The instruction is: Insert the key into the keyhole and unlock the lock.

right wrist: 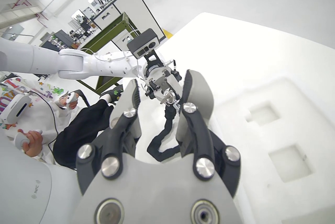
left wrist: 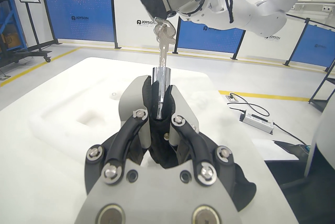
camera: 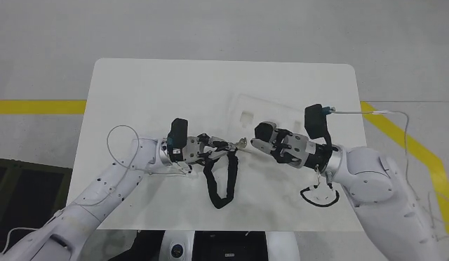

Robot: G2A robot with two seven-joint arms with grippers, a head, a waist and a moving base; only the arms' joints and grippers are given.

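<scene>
The white table (camera: 140, 92) bears a white foam tray (camera: 280, 106) with rectangular recesses, near its middle.

I count one table (camera: 140, 85), and on it one white foam tray (camera: 280, 110) near the middle, with two rectangular recesses (right wrist: 263, 111) cut into it. There is one lock (left wrist: 161, 76), with a single black cable loop (camera: 223, 184). One key (left wrist: 162, 55) stands in its keyhole, with one ring (left wrist: 156, 29) at its head; I cannot tell whether a second key hangs there. There are two grippers: the left gripper (left wrist: 159, 94) and the right gripper (right wrist: 162, 81).
</scene>
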